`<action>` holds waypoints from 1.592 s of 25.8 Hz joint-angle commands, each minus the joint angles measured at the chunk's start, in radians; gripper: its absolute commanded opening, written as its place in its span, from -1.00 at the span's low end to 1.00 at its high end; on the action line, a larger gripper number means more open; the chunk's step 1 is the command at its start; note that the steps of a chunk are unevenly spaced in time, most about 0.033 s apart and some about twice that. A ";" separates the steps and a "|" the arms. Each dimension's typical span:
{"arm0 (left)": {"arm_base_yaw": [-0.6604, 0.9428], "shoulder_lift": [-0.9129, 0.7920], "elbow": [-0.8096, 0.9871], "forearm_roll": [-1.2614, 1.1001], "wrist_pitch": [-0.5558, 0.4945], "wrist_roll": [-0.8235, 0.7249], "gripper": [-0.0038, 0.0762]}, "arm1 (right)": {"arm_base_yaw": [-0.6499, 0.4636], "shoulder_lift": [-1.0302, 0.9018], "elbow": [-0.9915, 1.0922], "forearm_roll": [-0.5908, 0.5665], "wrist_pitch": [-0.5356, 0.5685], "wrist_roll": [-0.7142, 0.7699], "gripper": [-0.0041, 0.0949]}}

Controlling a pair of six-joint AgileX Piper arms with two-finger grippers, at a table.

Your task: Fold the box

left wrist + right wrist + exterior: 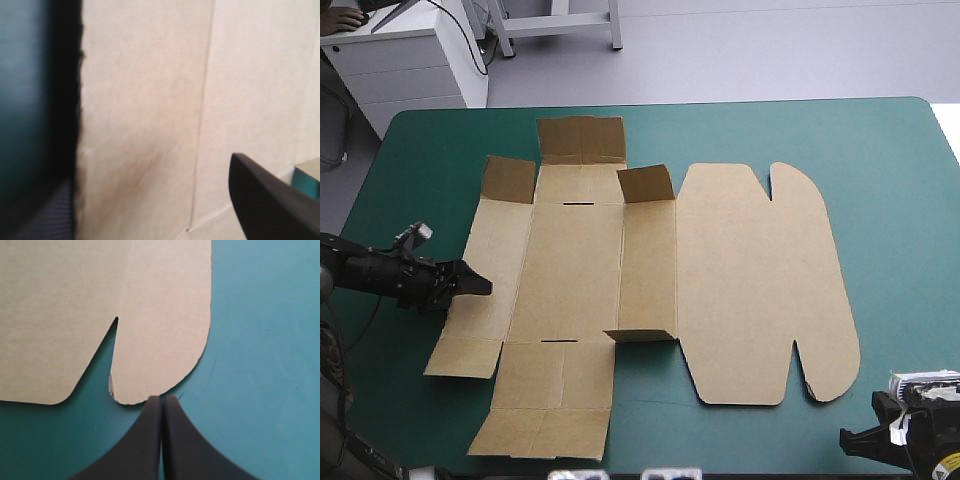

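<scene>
Quick count first: one box (pixel 570 270), two grippers, all on one teal-green surface (pixel 900 200).

Starting at the left, the left gripper (pixel 470 283) comes in low and sits right at the outer edge of the box's leftmost panel. On its own wrist camera the jaws stand apart, one over the brown board and the other outside the cut edge. So the edge runs between them and isn't clamped. I can't tell if either one actually touches the board.

The box itself is a cut brown sheet lying mostly flat across the middle of the surface. Four small flaps are up off it:
- The left flap (pixel 510 180), middle flap (pixel 582 138) and right flap (pixel 646 184) tilt up along the far side.
- The near flap (pixel 640 335) is lifted on the near side, by the fold next to the lid.

There are two thin slots (pixel 580 204) cut in the centre panel, one far and one near.

Further right is the lid (pixel 760 290), the biggest panel, lying flat. It has two rounded ears, the far ear (pixel 800 190) and the near ear (pixel 832 375), each set off by a notch.

Last, the right gripper (pixel 161 400) is down by the near right corner of the surface. Its jaws are together in a single point aimed at the near ear, with the tip just off the ear's rounded edge and bare cover on either side.
</scene>
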 commanded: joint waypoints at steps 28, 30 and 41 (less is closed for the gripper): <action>-0.310 -0.004 -0.295 0.214 0.076 0.003 -0.92 | -0.006 0.014 -0.022 -0.010 -0.058 -0.002 -0.96; -0.361 -0.004 -0.347 0.251 0.046 0.003 -0.92 | -0.006 0.014 -0.022 -0.010 -0.058 -0.002 -0.96; -0.728 -0.004 -0.614 0.670 -0.289 0.003 -0.92 | -0.006 0.014 -0.022 -0.008 -0.058 -0.002 -0.96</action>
